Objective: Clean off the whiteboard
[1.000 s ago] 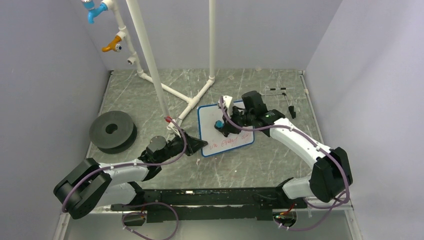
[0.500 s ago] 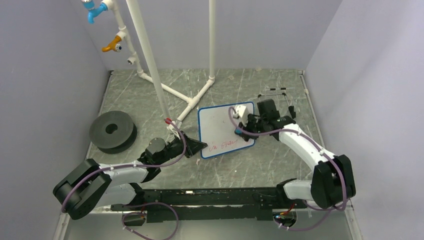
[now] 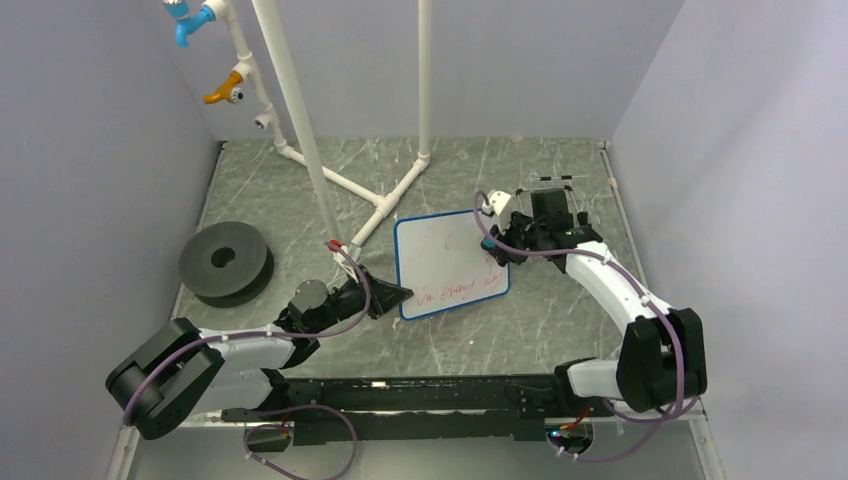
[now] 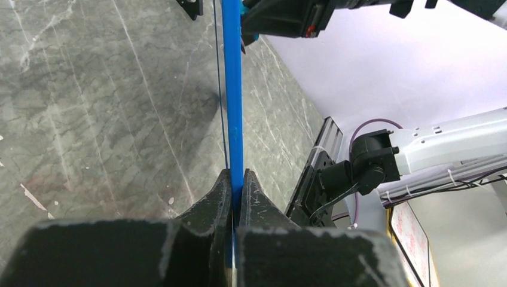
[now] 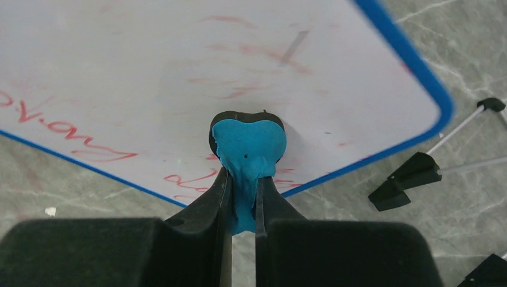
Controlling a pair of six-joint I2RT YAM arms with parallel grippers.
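Note:
The whiteboard (image 3: 445,262), white with a thin blue rim, is held up above the table with red writing along its near edge and faint red smears higher up. My left gripper (image 3: 398,295) is shut on its near left rim; the left wrist view shows the blue rim (image 4: 232,89) edge-on between my closed fingers. My right gripper (image 3: 488,243) is shut on a small blue eraser (image 5: 248,146) and presses it on the board near its right edge. The right wrist view shows red lines (image 5: 72,128) left of the eraser.
A white pipe frame (image 3: 345,185) stands behind the board's far left corner. A thin black wire easel stand (image 3: 570,200) lies at the far right, beside my right gripper. A dark round disc (image 3: 225,262) sits at the left.
My right gripper has swept the eraser from the board's middle rightward and toward its far right corner. The board has hardly moved. The left gripper still holds its rim.

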